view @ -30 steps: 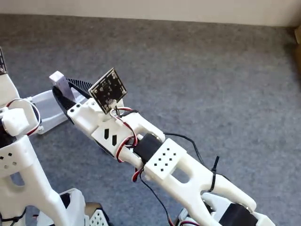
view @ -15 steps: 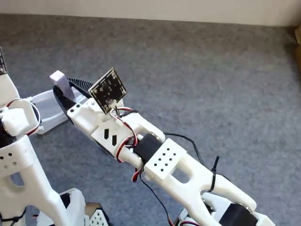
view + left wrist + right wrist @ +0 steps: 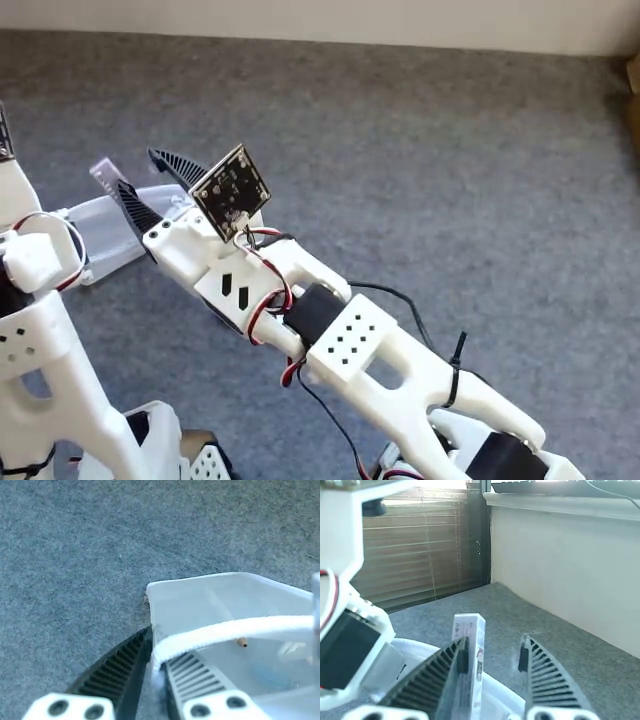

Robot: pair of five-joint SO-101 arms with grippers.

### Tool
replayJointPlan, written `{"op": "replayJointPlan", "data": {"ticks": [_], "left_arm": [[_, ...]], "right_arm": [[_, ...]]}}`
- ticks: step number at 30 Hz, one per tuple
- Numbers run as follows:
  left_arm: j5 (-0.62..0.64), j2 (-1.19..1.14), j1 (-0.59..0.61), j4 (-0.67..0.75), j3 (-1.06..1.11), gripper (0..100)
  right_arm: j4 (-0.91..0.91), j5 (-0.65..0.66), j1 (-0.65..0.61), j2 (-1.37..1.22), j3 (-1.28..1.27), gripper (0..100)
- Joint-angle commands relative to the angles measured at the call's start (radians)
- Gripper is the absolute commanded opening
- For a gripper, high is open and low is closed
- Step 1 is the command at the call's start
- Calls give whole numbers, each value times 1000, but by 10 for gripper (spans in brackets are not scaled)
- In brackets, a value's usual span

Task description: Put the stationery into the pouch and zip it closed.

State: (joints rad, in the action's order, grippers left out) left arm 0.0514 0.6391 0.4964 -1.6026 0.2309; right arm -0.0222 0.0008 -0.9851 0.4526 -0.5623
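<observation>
At about ten o'clock in the high view we find the small white box [image 3: 104, 172], standing at the mouth of the pouch [image 3: 95, 228] with its lower end hidden behind the right gripper's finger. A second ago the right gripper [image 3: 135, 168] was clamped on this box; now its jaws have spread wide and grip nothing, and the box still stands, leaning against one of them. In the right wrist view the box [image 3: 470, 645] leans against one jaw with an open gap to the other. We judge that the item is not yet dropping into the pouch and the zip comes later.

We read its long axis as running roughly along the jaws, steeply tilted, upper end toward ten o'clock. It has not yet settled fully inside.

At the pouch's near corner the left gripper [image 3: 157, 662] is pinched tight on the white zip band, holding the pouch [image 3: 200, 600] open over the grey mat [image 3: 420, 150]
</observation>
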Motion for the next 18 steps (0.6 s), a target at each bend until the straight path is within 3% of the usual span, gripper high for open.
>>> {"op": "replayJointPlan", "data": {"ticks": [1,9,18], "left_arm": [[8,8,-44,6,19,7],[8,8,-44,6,19,7],[8,8,-44,6,19,7]], "right_arm": [[24,-8,-12,19,64,156],[12,-8,-30,77,62,153],[-159,-6,-61,209,51,36]]}}
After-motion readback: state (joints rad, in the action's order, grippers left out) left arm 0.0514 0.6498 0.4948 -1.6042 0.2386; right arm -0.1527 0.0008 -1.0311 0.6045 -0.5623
